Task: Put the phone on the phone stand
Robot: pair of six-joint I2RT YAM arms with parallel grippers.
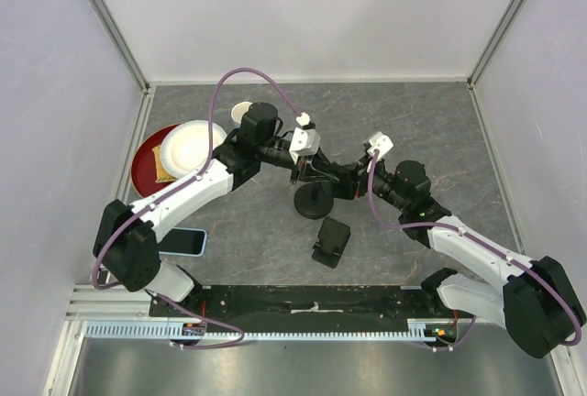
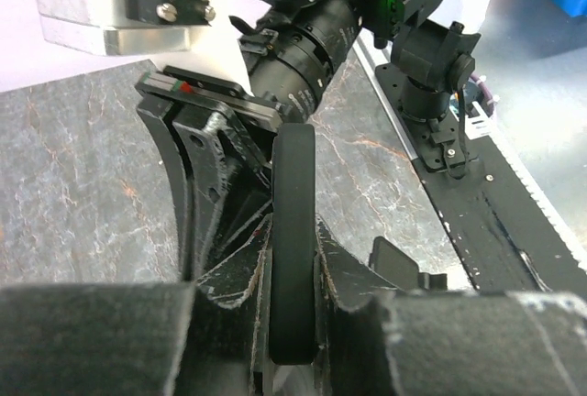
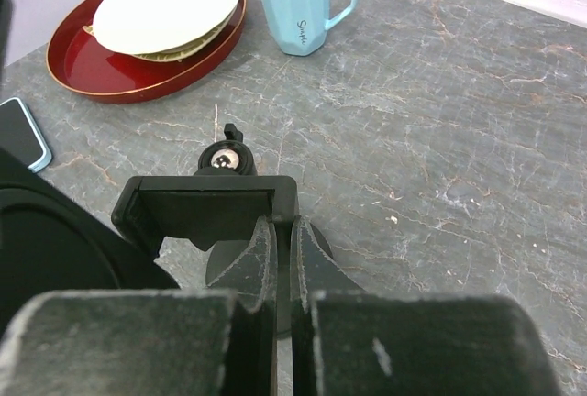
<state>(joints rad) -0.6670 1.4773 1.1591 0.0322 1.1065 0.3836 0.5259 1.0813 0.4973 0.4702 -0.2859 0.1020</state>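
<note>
- L gripper: pinching the edge of the phone stand's cradle plate. The plate sits edge-on between the pads.
- R gripper: fingers pressed together, tips right at the lower edge of the stand's cradle. Can't tell if they nip any of it.
- The phone: flat on the table, well apart from the stand, on the L-arm side and nearer the arm bases. Nothing touches it.
- My read: you're setting up the stand, and phone pickup hasn't begun.
- To do it well, use L as the anchor so the stand can't skid or tip. Nudge the cradle w/ R in slow, small moves till it's tilted enough for a phone to lean in.
- Both wrists crowd the stand, so back out one arm at a time, straight away from the stand, no sideways sweep.
- L arm is nearer the phone, so prob. let R steady the stand while L fetches.
- A small black block sits near the stand on the bases' side. Don't knock it.
</note>
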